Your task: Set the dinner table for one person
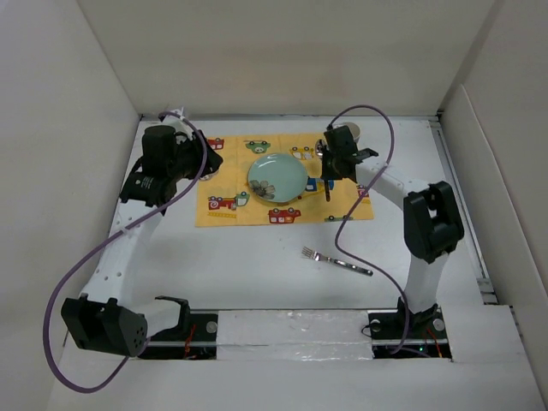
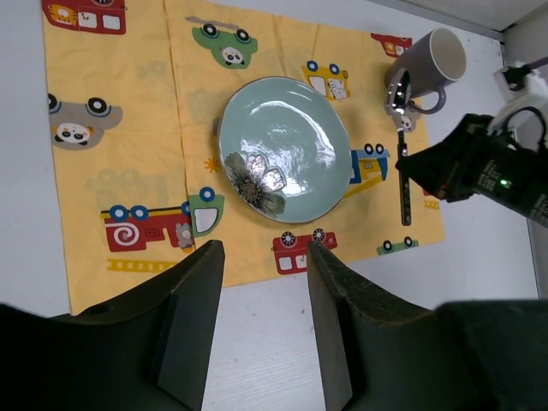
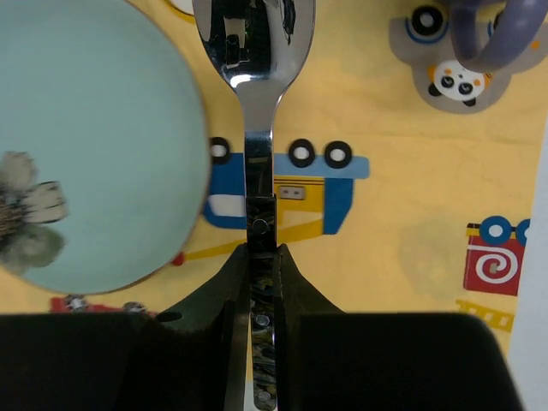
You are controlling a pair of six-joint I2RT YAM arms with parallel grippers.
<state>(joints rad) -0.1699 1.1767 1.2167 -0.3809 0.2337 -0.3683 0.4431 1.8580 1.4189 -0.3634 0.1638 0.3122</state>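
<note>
The spoon (image 3: 257, 128) runs near-to-far just right of the plate (image 1: 276, 177), bowl toward the mug (image 2: 428, 60). Reaching down, the right gripper (image 3: 259, 257) pinches its handle; the left gripper (image 2: 264, 253) gapes, left of the plate.

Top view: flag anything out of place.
The fork lies askew on the bare dinner table, well off the placemat where the plate sits. Nothing else stands out.
</note>
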